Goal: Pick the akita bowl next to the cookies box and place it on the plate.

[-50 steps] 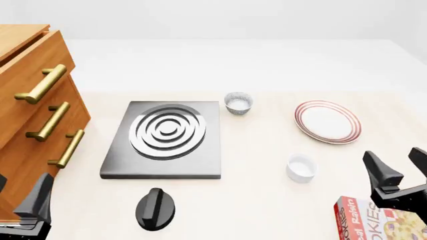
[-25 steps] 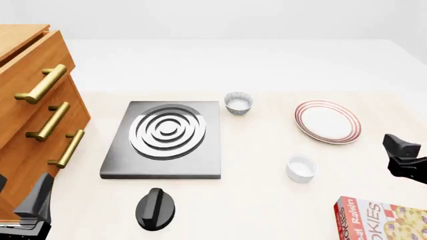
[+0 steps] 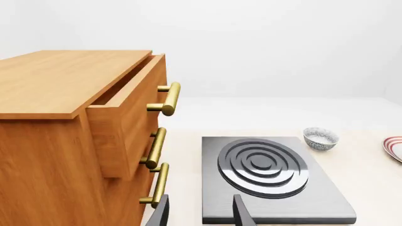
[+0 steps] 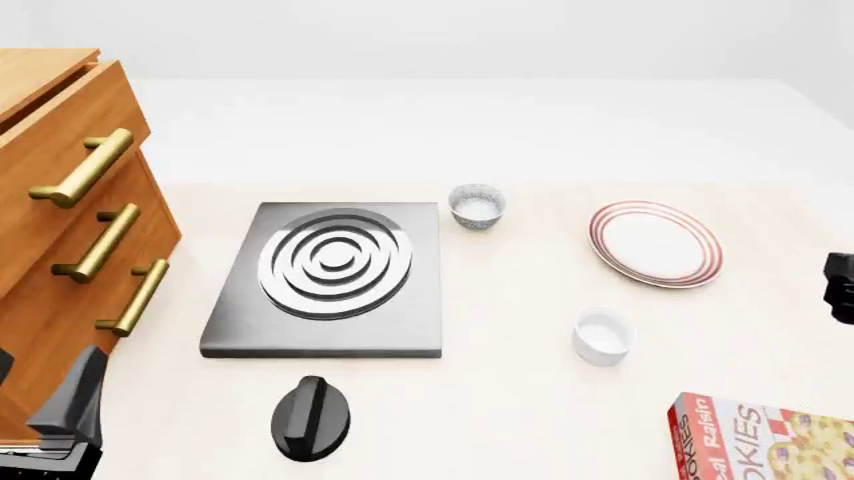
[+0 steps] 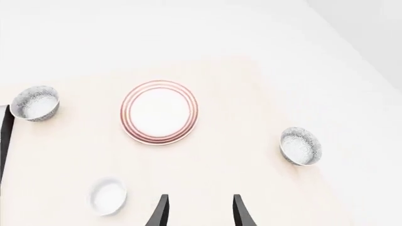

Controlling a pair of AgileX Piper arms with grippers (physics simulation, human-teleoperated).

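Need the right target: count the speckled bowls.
2. One speckled bowl sits beside the stove plate; the other lies to the right of the ringed plate, seen only by the right wrist camera.

Grey-speckled akita bowl (image 5: 301, 146); red-ringed plate (image 5: 159, 112).

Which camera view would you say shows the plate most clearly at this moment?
The right wrist view: the plate appears whole, nearly face-on, rings distinct. The front view shows it whole too, but smaller and at a slant. The left wrist view catches only its rim at the frame edge.

stove plate (image 4: 327, 280) centre | drawer cabinet (image 4: 60, 230) left | plate (image 4: 654, 243) right | cookies box (image 4: 761, 440) near-right corner
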